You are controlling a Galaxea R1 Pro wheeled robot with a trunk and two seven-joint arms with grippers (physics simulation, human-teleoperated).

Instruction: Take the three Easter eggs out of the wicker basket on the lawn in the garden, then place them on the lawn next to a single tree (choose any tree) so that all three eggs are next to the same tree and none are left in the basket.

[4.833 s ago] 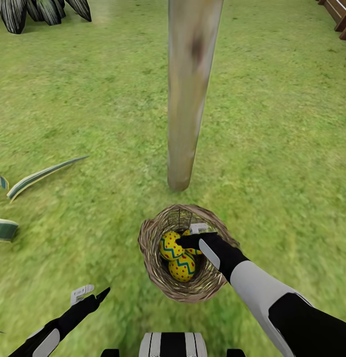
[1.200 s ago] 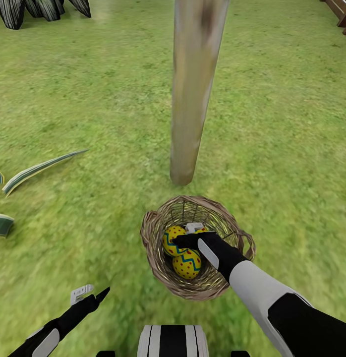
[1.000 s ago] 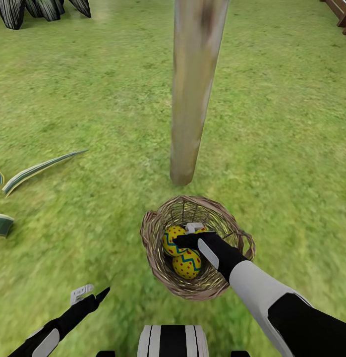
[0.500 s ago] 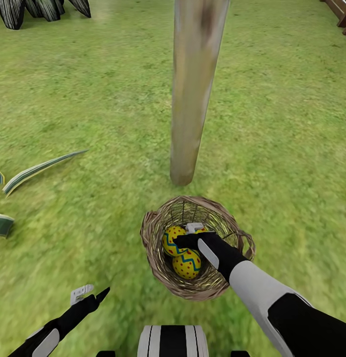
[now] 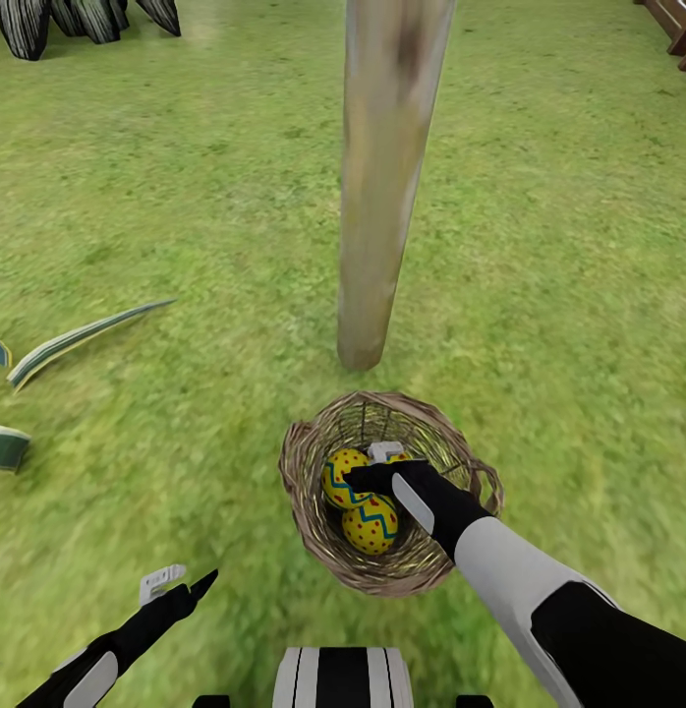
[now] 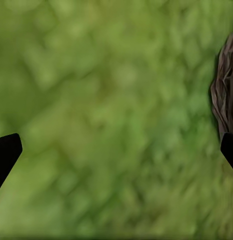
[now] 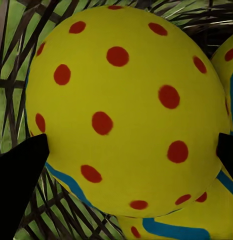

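Low in the centre of the head view, the round woven wicker basket (image 5: 314, 511) holds glossy yellow Easter eggs (image 5: 371, 523) on mottled lawn (image 5: 166, 197). The right gripper (image 5: 377, 467) straddles a red-dotted egg (image 7: 124, 107), fingers spread. Just above stands the tree (image 5: 377, 197), smooth and pale. The left gripper (image 5: 176, 582) is spread, lower left.

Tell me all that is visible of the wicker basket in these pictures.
The wicker basket is small, round and brown, woven with open gaps, a thicker braided rim and a small loop handle on its right side. It stands upright on the lawn, just in front of the tree trunk, apart from it. Easter eggs lie inside. The right gripper reaches down into it, its fingers either side of one egg. Its rim also shows in the left wrist view.
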